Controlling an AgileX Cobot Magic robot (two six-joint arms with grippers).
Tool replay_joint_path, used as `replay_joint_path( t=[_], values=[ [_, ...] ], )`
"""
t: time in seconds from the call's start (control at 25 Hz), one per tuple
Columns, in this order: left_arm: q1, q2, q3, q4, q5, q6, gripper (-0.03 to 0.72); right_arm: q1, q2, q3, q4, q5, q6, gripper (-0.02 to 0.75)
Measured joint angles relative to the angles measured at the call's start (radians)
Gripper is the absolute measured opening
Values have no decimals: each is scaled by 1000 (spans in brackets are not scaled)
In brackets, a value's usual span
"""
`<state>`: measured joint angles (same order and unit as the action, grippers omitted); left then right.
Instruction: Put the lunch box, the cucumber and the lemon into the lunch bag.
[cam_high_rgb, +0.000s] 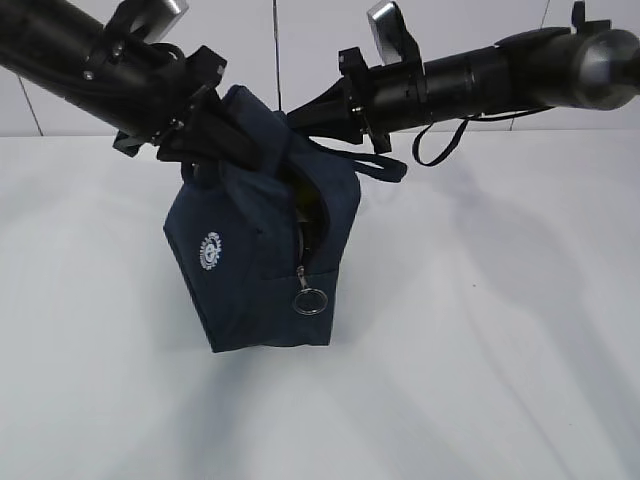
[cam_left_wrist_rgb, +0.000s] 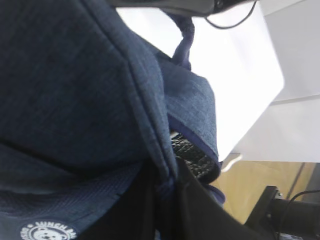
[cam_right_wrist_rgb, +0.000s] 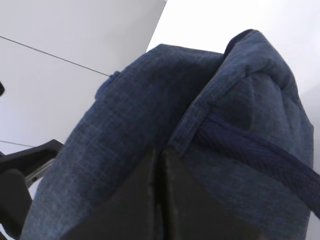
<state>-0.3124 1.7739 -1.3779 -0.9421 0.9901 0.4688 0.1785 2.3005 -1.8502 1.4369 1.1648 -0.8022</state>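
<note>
The dark navy lunch bag (cam_high_rgb: 255, 260) hangs in the air above the white table, held at its top by both grippers. Its side zipper is partly open, with a metal ring pull (cam_high_rgb: 309, 299) dangling and a yellowish shape showing in the gap. My left gripper (cam_high_rgb: 205, 135) is shut on the bag's top fabric (cam_left_wrist_rgb: 170, 180). My right gripper (cam_high_rgb: 315, 115) is shut on the bag's top edge (cam_right_wrist_rgb: 159, 160). A round white logo (cam_high_rgb: 208, 250) faces the camera. The lunch box, the cucumber and the lemon do not show clearly.
The white table (cam_high_rgb: 500, 330) lies under the bag. A white tiled wall (cam_high_rgb: 320, 40) stands behind. A loose bag handle (cam_high_rgb: 375, 165) sticks out right under the right arm. A black cable (cam_high_rgb: 440, 145) hangs from the right arm.
</note>
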Motion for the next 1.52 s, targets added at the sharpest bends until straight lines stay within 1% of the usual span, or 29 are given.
replay_joint_path(
  t=[0.24, 0.36, 0.44, 0.6, 0.72, 0.88, 1.0, 1.32, 1.52],
  values=[
    [-45, 73, -106, -48, 11, 2, 15, -33, -58, 0, -89, 9, 39, 0],
    [-63, 107, -161, -82, 11, 2, 15, -51, -85, 0, -108, 9, 54, 0],
    [-70, 125, -172, -110, 11, 2, 15, -66, -105, 0, -128, 9, 65, 0],
    [-72, 140, -173, -105, 11, 2, 15, -75, -123, 0, -179, 9, 77, 0],
    [-72, 140, -173, -77, 11, 2, 15, -75, -123, 0, -215, 11, 90, 0],
    [-72, 140, -173, 2, 12, -14, 15, -75, -123, 0, -263, 22, 101, 0],
    [-72, 144, -173, 63, 13, -30, 15, -75, -125, 0, -263, 30, 103, 0],
    [-72, 145, -174, 125, 11, -53, 15, -64, -127, 0, -279, 36, 107, 0],
    [-72, 145, -174, 185, 8, -85, 15, -70, -127, 0, -225, 37, 82, 0]
  ],
)
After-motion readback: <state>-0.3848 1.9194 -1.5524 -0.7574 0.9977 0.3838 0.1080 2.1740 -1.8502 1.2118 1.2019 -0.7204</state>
